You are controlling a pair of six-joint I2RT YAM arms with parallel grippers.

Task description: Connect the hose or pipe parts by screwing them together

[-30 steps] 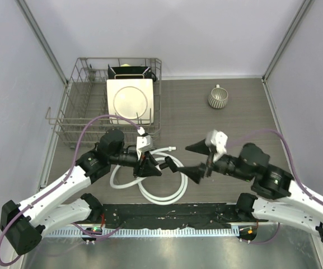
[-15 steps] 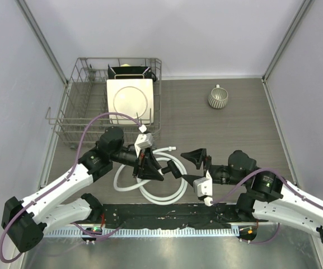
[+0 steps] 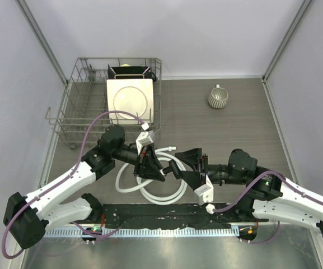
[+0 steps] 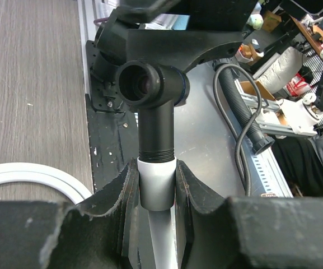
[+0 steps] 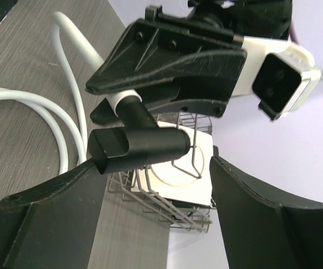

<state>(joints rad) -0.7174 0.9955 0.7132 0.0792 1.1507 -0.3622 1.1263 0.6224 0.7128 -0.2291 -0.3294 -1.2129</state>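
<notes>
The white hose (image 3: 162, 195) lies in loops on the table between the two arms. My left gripper (image 3: 150, 167) is shut on the hose's white end connector (image 4: 157, 186), held above the table. The black T-shaped fitting (image 4: 153, 101) sits on that connector, its threaded stem meeting the white collar. In the right wrist view the fitting (image 5: 141, 147) lies crosswise between the fingers of my right gripper (image 5: 155, 207). That gripper (image 3: 188, 167) is open, its jaws on either side of the fitting's crossbar. One end of the bar is close to the left finger (image 5: 43, 213).
A wire dish rack (image 3: 77, 120) with a white plate (image 3: 130, 101) stands at the back left. A ribbed mug (image 3: 218, 98) sits at the back right. A black mat (image 3: 167, 214) runs along the near edge between the arm bases.
My right gripper has rolled over and moved left until its open jaws straddle the black fitting. My left gripper has kept its hold and shifted only slightly.
</notes>
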